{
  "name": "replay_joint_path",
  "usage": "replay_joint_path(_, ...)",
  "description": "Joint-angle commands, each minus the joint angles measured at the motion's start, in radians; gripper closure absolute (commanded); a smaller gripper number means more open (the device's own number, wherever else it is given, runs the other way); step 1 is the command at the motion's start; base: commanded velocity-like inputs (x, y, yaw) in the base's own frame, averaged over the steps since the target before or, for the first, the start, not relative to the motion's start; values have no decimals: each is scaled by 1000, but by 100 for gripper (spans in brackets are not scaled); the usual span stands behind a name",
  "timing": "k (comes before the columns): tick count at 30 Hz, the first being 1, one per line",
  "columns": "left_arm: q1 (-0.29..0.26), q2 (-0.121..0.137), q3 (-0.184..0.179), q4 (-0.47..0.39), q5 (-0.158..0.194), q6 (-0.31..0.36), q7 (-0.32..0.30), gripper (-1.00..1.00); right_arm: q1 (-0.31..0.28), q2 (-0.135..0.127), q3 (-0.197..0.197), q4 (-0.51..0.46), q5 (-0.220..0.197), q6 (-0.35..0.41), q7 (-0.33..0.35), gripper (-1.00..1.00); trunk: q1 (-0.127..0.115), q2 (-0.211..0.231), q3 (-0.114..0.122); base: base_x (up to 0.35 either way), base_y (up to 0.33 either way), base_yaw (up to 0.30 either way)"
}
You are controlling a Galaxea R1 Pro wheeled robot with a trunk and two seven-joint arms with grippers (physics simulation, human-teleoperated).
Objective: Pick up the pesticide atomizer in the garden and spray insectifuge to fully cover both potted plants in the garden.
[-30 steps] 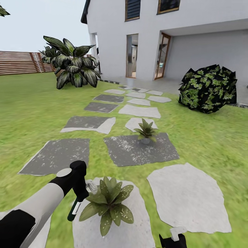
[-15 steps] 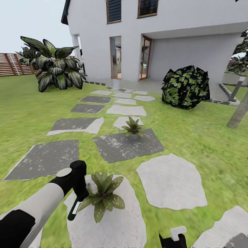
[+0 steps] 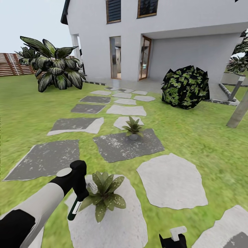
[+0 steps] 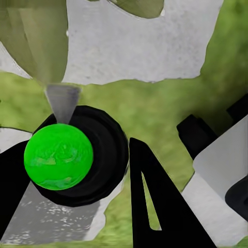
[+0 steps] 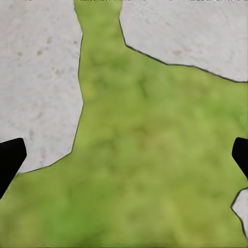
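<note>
Outdoors, the robot faces a garden (image 3: 31,113) of green lawn crossed by grey and pale stepping stones (image 3: 127,144) leading toward a white house (image 3: 155,34). In the head view the left pincer (image 3: 78,198) is clamped on the pesticide atomizer (image 3: 75,206), whose dark body with a small white label hangs down below the fingers and whose pale trigger head (image 3: 92,187) sticks out toward the nearer plant. The left wrist view looks along this pincer: a round black shape with a bright green disc (image 4: 58,156) on it sits between the dark fingers (image 4: 155,206), most likely the bottle seen end-on, with a pale grey nozzle (image 4: 62,102) beyond it pointing at blurred leaves. The nearer potted plant (image 3: 103,196) stands on a pale stone (image 3: 117,224) just beside the left pincer, its leaves almost touching the trigger head. The farther potted plant (image 3: 133,128) sits in its little grey pot on a dark stone well beyond the pincer. The right pincer (image 5: 124,160) hangs spread wide, its two black fingertips (image 5: 9,157) at opposite edges of the right wrist view, gripping nothing, over grass between pale stones. A big striped broad-leaved plant (image 3: 55,65) and a brown slatted fence (image 3: 12,64) lie far ahead of the left pincer; a round dark bush (image 3: 186,86) lies far ahead of the right one.
</note>
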Motion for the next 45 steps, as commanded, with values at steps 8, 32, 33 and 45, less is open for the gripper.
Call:
replay_joint_path(8, -1, 1, -2, -4, -7, 11, -9, 100, -1, 0, 3, 1, 3, -3, 0, -100, 0, 0, -1, 0, 165, -44)
replay_joint_path(32, -2, 1, -4, 2, -6, 11, -9, 100, -1, 0, 3, 1, 3, -2, 0, -100, 0, 0, -1, -26, 182, -132)
replay_joint_path(33, -2, 1, -4, 2, -6, 11, -9, 100, -1, 0, 3, 1, 3, -2, 0, -100, 0, 0, -1, -51, 311, -48)
replay_joint_path(45, 1, 2, 1, 5, -3, 7, -3, 100, -1, 0, 3, 1, 3, -2, 0, -100, 0, 0, -1, -37, 117, -5)
